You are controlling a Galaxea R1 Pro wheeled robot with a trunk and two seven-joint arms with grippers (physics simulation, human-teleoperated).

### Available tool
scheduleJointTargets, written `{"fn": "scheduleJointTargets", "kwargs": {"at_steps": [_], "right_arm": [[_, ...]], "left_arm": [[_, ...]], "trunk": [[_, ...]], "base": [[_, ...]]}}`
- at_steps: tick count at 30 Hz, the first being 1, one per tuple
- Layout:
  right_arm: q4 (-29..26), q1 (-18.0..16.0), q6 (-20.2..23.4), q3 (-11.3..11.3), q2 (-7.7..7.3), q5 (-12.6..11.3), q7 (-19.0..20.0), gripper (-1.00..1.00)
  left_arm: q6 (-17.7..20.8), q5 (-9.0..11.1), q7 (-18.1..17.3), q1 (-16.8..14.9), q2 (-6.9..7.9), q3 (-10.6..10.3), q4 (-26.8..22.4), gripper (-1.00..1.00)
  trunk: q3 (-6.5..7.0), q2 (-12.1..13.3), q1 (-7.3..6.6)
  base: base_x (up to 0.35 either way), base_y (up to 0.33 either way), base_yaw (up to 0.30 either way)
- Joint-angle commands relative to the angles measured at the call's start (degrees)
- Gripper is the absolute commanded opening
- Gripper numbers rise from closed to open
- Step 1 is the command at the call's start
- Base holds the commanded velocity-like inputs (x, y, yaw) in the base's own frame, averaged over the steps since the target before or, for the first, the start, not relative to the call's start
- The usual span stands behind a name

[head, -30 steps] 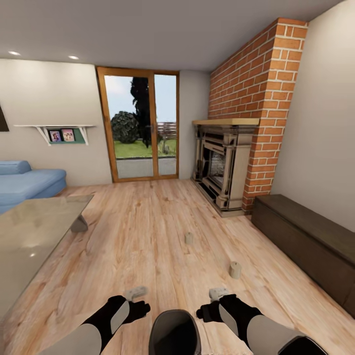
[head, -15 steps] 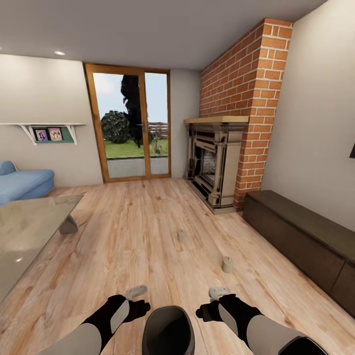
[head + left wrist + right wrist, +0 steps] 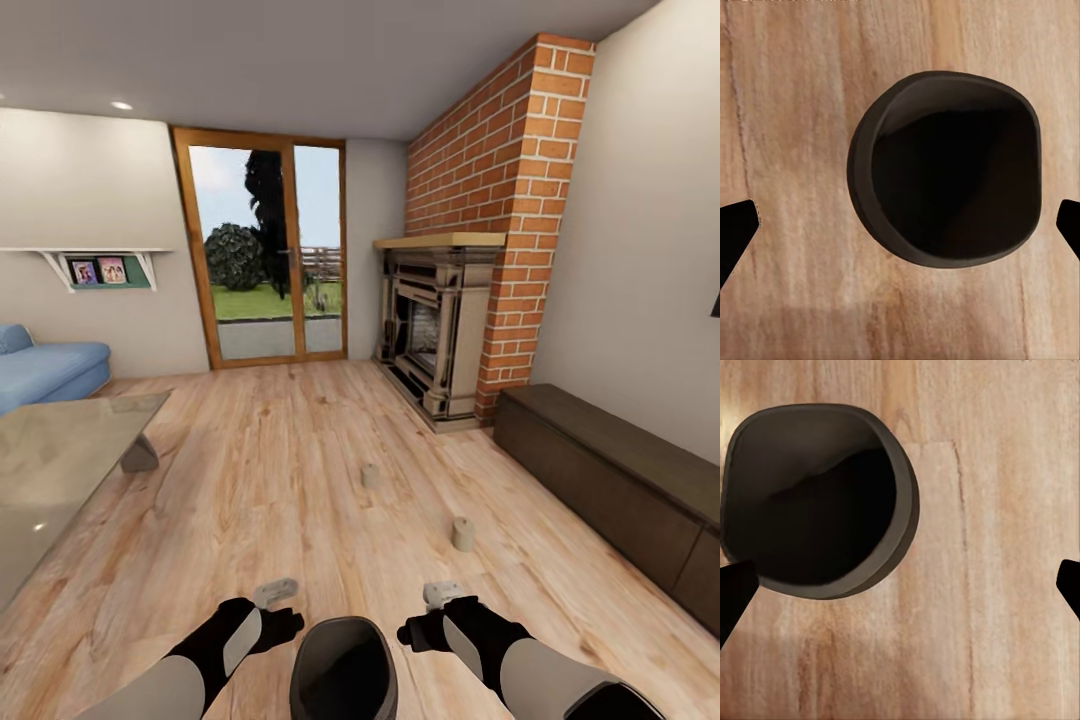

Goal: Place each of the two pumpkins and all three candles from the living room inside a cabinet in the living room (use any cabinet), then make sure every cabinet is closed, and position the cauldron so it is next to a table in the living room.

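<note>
Your cauldron [image 3: 343,668] sits on the wooden floor [image 3: 260,480] right in front of you, between your two arms, its dark mouth facing up in both wrist views and nothing visible inside it. It looks well apart from the glass tabletop [image 3: 50,470] at your left, so I judge the cauldron step is not yet done.

Two candles stand upright on the bare floor ahead: the nearer candle [image 3: 463,534] to your right front, the farther candle [image 3: 371,476] beyond it toward the fireplace [image 3: 435,335]. Both are well apart from the cabinet [image 3: 610,490], the long low dark unit along the right wall. Its fronts look flush and closed from here. The third candle and the pumpkins are not something you can place from these pictures, so treat them as left to find. As far as the pictures show, most of the task lies ahead.

Your left hand [image 3: 277,592] hangs over the floor just to the left of the cauldron; its fingers stand wide apart at the edges of the left wrist view, holding nothing and touching nothing. Your right hand [image 3: 442,594] hangs to the cauldron's right, also spread wide and empty, with the cauldron's rim off to one side of its gap.
</note>
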Motion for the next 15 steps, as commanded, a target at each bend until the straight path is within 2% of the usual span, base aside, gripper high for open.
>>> {"fn": "scheduleJointTargets", "kwargs": {"at_steps": [1, 11, 15], "right_arm": [[-0.1, -0.1, 0.2, 0.5, -0.03, -0.5, 0.0, 1.00], [-0.1, -0.1, 0.4, 0.5, -0.03, -0.5, 0.0, 1.00], [-0.1, 0.0, 0.4, 0.5, -0.03, -0.5, 0.0, 1.00]], "left_arm": [[0.3, 0.6, 0.4, 0.0, 0.01, -0.3, -0.1, 1.00], [0.4, 0.6, 0.4, 0.0, -0.05, -0.6, -0.1, 1.00], [0.4, 0.6, 0.4, 0.0, -0.05, -2.3, -0.1, 1.00]], "trunk": [[-0.06, 0.0, -0.01], [-0.06, 0.0, -0.01], [-0.06, 0.0, -0.01]], "base": [[0.000, 0.192, 0.000], [0.048, 0.291, 0.000], [0.030, 0.125, 0.000]]}}
